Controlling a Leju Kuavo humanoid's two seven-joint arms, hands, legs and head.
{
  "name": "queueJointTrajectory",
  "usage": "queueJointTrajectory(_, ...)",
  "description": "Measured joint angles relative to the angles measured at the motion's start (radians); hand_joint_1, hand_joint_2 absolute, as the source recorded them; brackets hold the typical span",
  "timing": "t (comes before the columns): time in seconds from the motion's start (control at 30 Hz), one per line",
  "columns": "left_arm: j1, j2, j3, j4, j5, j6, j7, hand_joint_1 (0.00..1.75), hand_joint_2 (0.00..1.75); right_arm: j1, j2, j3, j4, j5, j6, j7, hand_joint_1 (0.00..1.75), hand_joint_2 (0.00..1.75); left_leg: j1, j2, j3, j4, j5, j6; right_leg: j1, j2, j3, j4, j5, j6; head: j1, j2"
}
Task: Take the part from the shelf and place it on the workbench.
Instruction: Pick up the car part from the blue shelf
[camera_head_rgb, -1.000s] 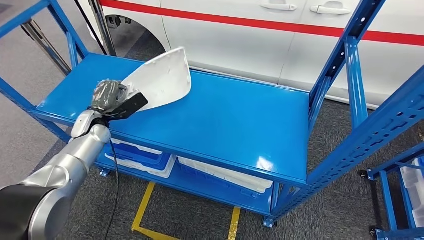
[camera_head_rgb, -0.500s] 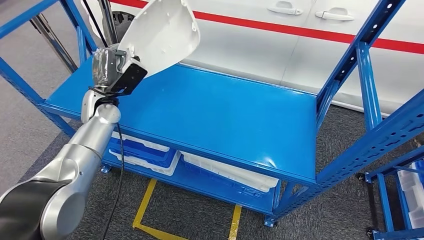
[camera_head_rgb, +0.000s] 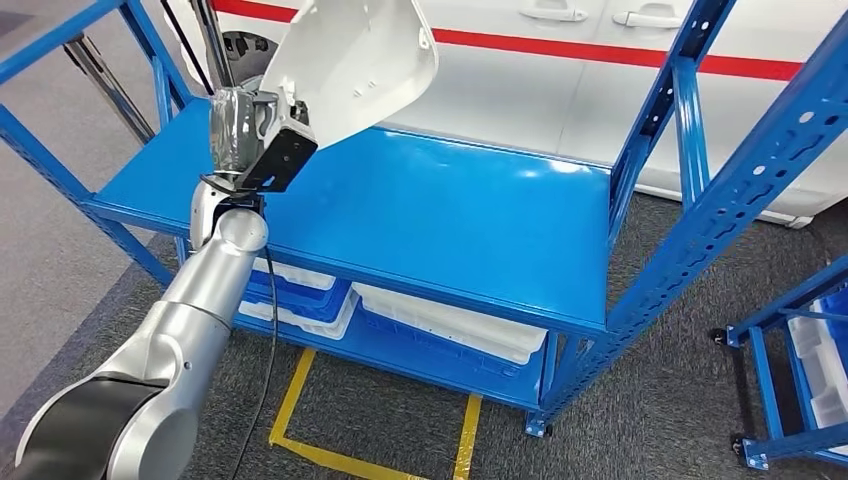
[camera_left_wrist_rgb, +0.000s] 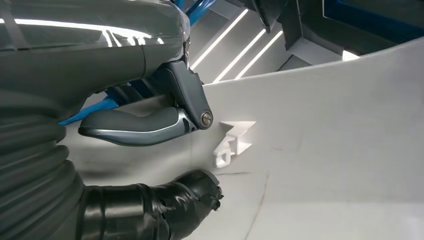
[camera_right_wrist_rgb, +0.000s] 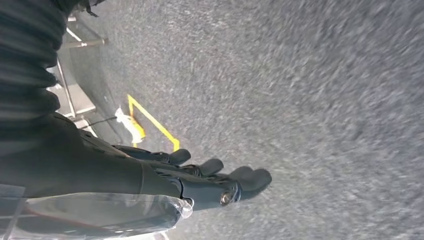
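Glossy white curved plastic part (camera_head_rgb: 350, 65) against a bright blue steel shelf (camera_head_rgb: 420, 215); silver arm, grey-and-black left hand (camera_head_rgb: 250, 135); white car with a red stripe (camera_head_rgb: 600, 48); yellow floor tape (camera_head_rgb: 300, 400) on dark grey carpet

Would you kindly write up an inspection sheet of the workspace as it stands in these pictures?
Surface: blue shelf top, bare and glossy.
Job's things: white part lifted clear above the shelf top.
Clutter: white and blue trays on the lower level.
Hands: left hand grips the white part at its lower edge; right hand hangs over the floor, fingers apart, holding nothing.
Cables: black cable runs down beside the left arm.
Surroundings: white car with red stripe behind; grey floor with yellow tape; second blue rack at right.
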Motion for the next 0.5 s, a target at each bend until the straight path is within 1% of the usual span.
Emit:
queueJointTrajectory(0.03, 0.005, 0.0, -0.002, -0.008, 0.003, 0.0, 0.002, 1.75, 1.75, 0.0, 0.0, -0.001, 0.0, 0.0, -0.001, 0.0, 0.0, 1.75, 0.002, 0.0, -0.013, 0.065, -0.045, -0.004, 0.0, -0.001, -0.014, 0.001, 0.01, -0.002, -0.001, 0.0)
queueJointTrajectory(0.07, 0.011, 0.0, -0.003, -0.014, 0.007, 0.0, 0.004, 1.75, 1.75, 0.0, 0.0, -0.002, 0.0, 0.0, -0.001, 0.0, 0.0, 1.75, 0.003, 0.0, -0.02, 0.12, -0.071, -0.007, 0.001, -0.001, -0.027, 0.001, 0.02, -0.002, -0.001, 0.0)
queueJointTrajectory(0.1, 0.018, 0.0, -0.005, -0.019, 0.011, 0.0, 0.006, 1.75, 1.75, 0.0, 0.0, -0.004, 0.0, 0.0, -0.002, 0.0, 0.0, 1.75, 0.003, 0.0, -0.014, 0.15, -0.075, -0.007, 0.001, -0.002, -0.041, 0.003, 0.029, -0.002, 0.0, 0.0)
queueJointTrajectory(0.13, 0.023, -0.001, -0.007, -0.024, 0.017, -0.001, 0.008, 1.75, 1.75, 0.0, 0.0, -0.005, 0.0, 0.001, -0.002, 0.0, 0.0, 1.75, 0.003, 0.0, 0.008, 0.145, -0.06, -0.006, 0.002, -0.002, -0.054, 0.004, 0.038, -0.001, -0.001, 0.0)
queueJointTrajectory(0.17, 0.027, -0.001, -0.009, -0.03, 0.026, -0.002, 0.01, 1.75, 1.75, 0.0, 0.001, -0.006, 0.0, 0.001, -0.002, -0.001, 0.0, 1.75, 0.003, 0.0, 0.047, 0.105, -0.036, -0.003, 0.002, -0.002, -0.065, 0.005, 0.047, 0.0, -0.001, 0.0)
queueJointTrajectory(0.2, 0.028, -0.001, -0.011, -0.037, 0.036, -0.004, 0.011, 1.75, 1.75, 0.001, 0.002, -0.006, 0.0, 0.001, -0.002, -0.001, 0.0, 1.75, 0.001, 0.0, 0.098, 0.041, -0.019, 0.002, 0.002, -0.002, -0.075, 0.006, 0.056, 0.002, -0.001, 0.0)
queueJointTrajectory(0.23, 0.027, -0.002, -0.012, -0.045, 0.046, -0.005, 0.013, 1.75, 1.75, 0.001, 0.003, -0.006, 0.0, 0.001, -0.003, -0.002, 0.0, 1.75, -0.002, 0.0, 0.151, -0.033, -0.015, 0.009, 0.002, -0.002, -0.083, 0.006, 0.064, 0.006, -0.001, 0.0)
queueJointTrajectory(0.27, 0.026, -0.003, -0.013, -0.053, 0.054, -0.007, 0.014, 1.75, 1.75, 0.001, 0.005, -0.007, 0.0, 0.001, -0.003, -0.002, 0.0, 1.75, -0.006, 0.0, 0.188, -0.089, -0.018, 0.014, 0.002, -0.003, -0.087, 0.004, 0.073, 0.011, -0.001, 0.0)
queueJointTrajectory(0.3, 0.024, -0.003, -0.013, -0.059, 0.059, -0.009, 0.014, 1.75, 1.75, 0.001, 0.006, -0.007, 0.0, 0.002, -0.004, -0.003, 0.0, 1.75, -0.01, -0.001, 0.208, -0.125, -0.025, 0.02, 0.001, -0.004, -0.089, 0.0, 0.082, 0.017, 0.0, 0.0)
queueJointTrajectory(0.33, 0.023, -0.004, -0.013, -0.063, 0.062, -0.012, 0.015, 1.75, 1.75, 0.001, 0.007, -0.007, 0.0, 0.002, -0.005, -0.003, 0.0, 1.75, -0.013, -0.001, 0.213, -0.143, -0.025, 0.025, -0.001, -0.004, -0.089, -0.005, 0.092, 0.023, 0.0, 0.0)
queueJointTrajectory(0.37, 0.025, -0.004, -0.014, -0.066, 0.063, -0.013, 0.015, 1.75, 1.75, 0.001, 0.007, -0.007, 0.0, 0.003, -0.006, -0.003, 0.0, 1.75, -0.013, -0.001, 0.209, -0.148, -0.015, 0.031, -0.001, -0.004, -0.089, -0.011, 0.101, 0.03, 0.0, 0.0)
queueJointTrajectory(0.4, 0.026, -0.005, -0.014, -0.068, 0.066, -0.015, 0.015, 1.75, 1.75, 0.001, 0.007, -0.008, 0.0, 0.003, -0.006, -0.003, 0.0, 1.75, -0.012, 0.002, 0.207, -0.158, -0.002, 0.038, -0.001, -0.004, -0.091, -0.011, 0.099, 0.036, 0.0, 0.0)
queueJointTrajectory(0.43, 0.026, -0.006, -0.014, -0.069, 0.069, -0.016, 0.015, 1.75, 1.75, 0.001, 0.007, -0.008, 0.0, 0.003, -0.006, -0.003, 0.0, 1.75, -0.01, 0.005, 0.202, -0.166, 0.012, 0.048, -0.001, -0.003, -0.097, 0.001, 0.079, 0.04, 0.001, 0.0)
queueJointTrajectory(0.47, 0.027, -0.007, -0.014, -0.07, 0.075, -0.017, 0.015, 1.75, 1.75, 0.001, 0.006, -0.008, 0.0, 0.004, -0.006, -0.003, 0.0, 1.75, -0.009, 0.008, 0.195, -0.173, 0.026, 0.056, 0.0, -0.003, -0.107, 0.032, 0.041, 0.042, 0.001, 0.0)
queueJointTrajectory(0.5, 0.027, -0.008, -0.014, -0.071, 0.081, -0.016, 0.015, 1.75, 1.75, 0.001, 0.006, -0.008, 0.0, 0.004, -0.007, -0.003, 0.0, 1.75, -0.009, 0.01, 0.185, -0.175, 0.039, 0.061, -0.001, -0.003, -0.12, 0.082, -0.01, 0.044, 0.002, 0.0)
